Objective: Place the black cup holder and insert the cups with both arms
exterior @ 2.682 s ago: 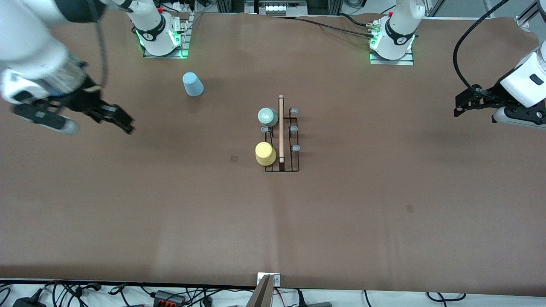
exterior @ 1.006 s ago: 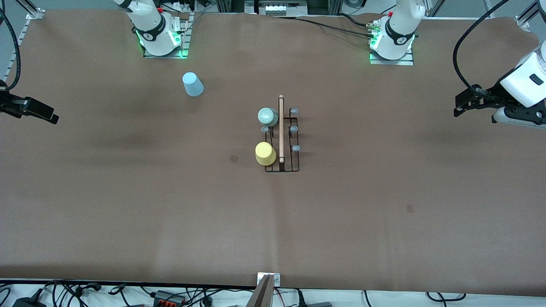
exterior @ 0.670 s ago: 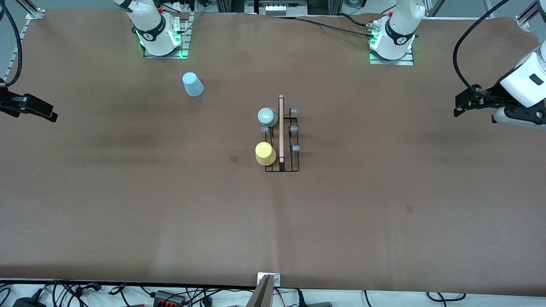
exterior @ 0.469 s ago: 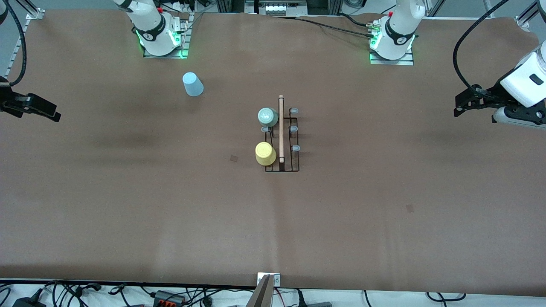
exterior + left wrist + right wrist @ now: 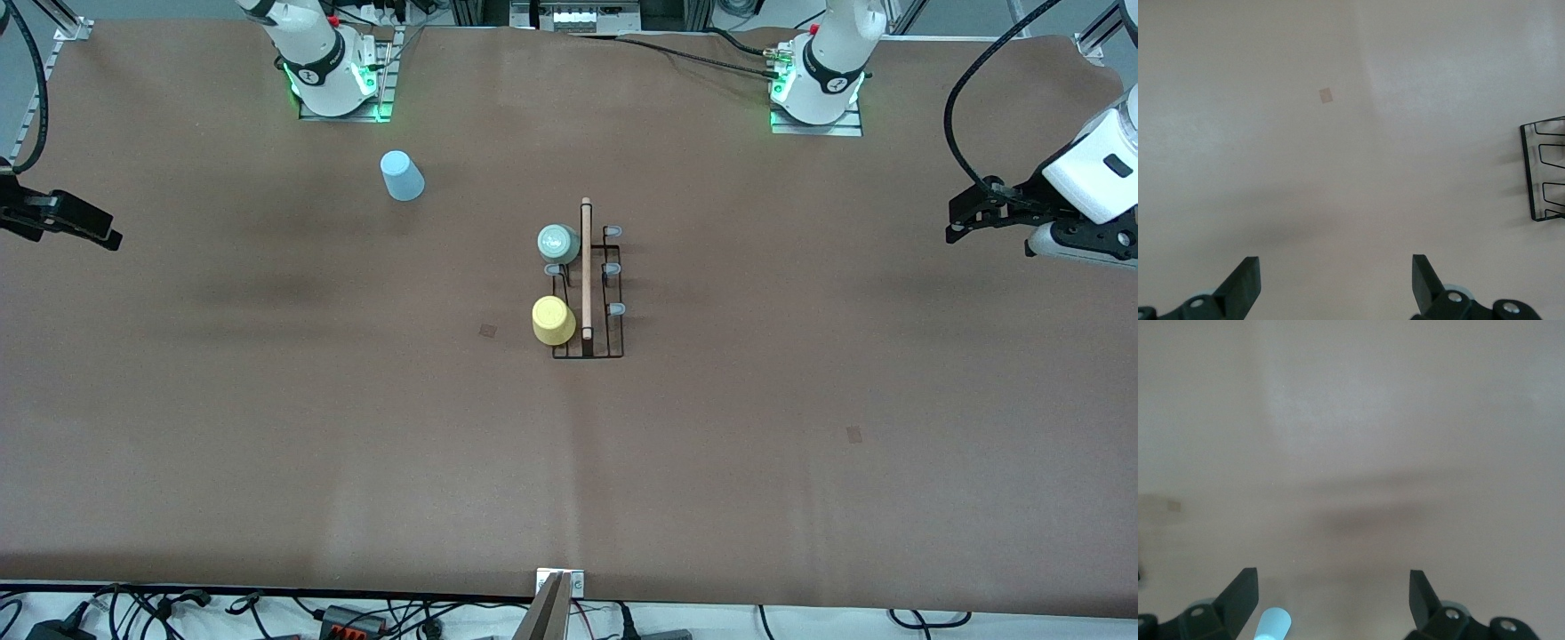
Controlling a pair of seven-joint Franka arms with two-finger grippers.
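The black cup holder (image 5: pixel 606 302) stands mid-table, its wooden rod handle (image 5: pixel 586 267) along the top. A grey-green cup (image 5: pixel 557 243) and a yellow cup (image 5: pixel 553 321) sit upturned on its pegs, on the side toward the right arm's end. A light blue cup (image 5: pixel 402 175) rests on the table near the right arm's base and shows in the right wrist view (image 5: pixel 1273 625). My right gripper (image 5: pixel 102 233) hangs open and empty (image 5: pixel 1331 587) over its end of the table. My left gripper (image 5: pixel 953 222) waits open and empty (image 5: pixel 1333 273) over its own end. The holder's edge (image 5: pixel 1545 170) shows in the left wrist view.
The two arm bases (image 5: pixel 333 80) (image 5: pixel 818 89) stand along the table edge farthest from the camera. Small dark patches (image 5: pixel 487 331) (image 5: pixel 854 435) mark the brown table cover. Cables lie off the edge nearest the camera.
The right arm has swung back from over the table to its own end and has barely shifted over the last second. The left arm and the cups have not moved.
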